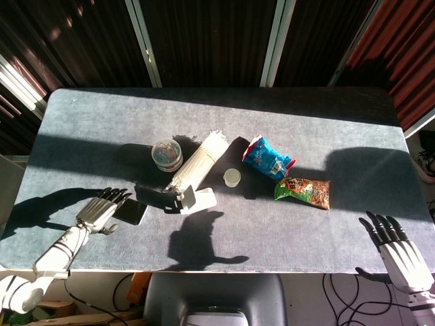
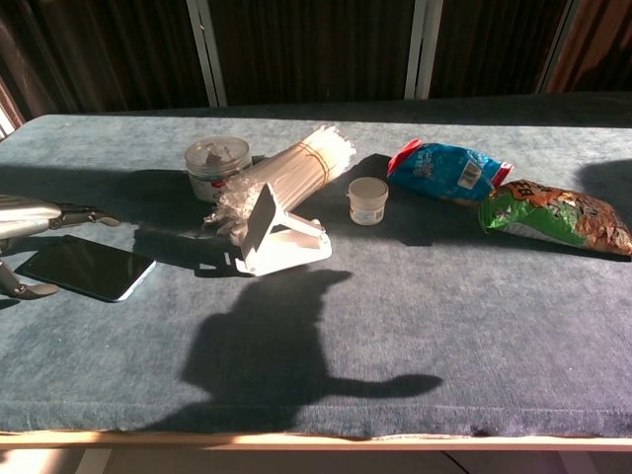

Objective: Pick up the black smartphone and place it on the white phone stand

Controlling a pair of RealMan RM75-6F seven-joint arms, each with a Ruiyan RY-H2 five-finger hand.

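Observation:
The black smartphone [image 2: 87, 268] lies flat on the table at the left; in the head view only its right end [image 1: 132, 212] shows. My left hand [image 1: 100, 210] hovers over its left part with fingers spread and holds nothing; the chest view shows the same left hand [image 2: 28, 232] at the frame's left edge. The white phone stand [image 1: 198, 200] stands just right of the phone, also seen as the stand [image 2: 277, 239] in the chest view. My right hand [image 1: 397, 250] is open with its fingers over the table's front right corner.
Behind the stand lie a bundle of white straws [image 1: 199, 161] and a clear lidded tub [image 1: 166, 155]. A small white cup [image 1: 232, 178], a blue snack bag [image 1: 268, 158] and a green snack bag [image 1: 303, 191] sit to the right. The table's front edge [image 2: 316, 434] is near.

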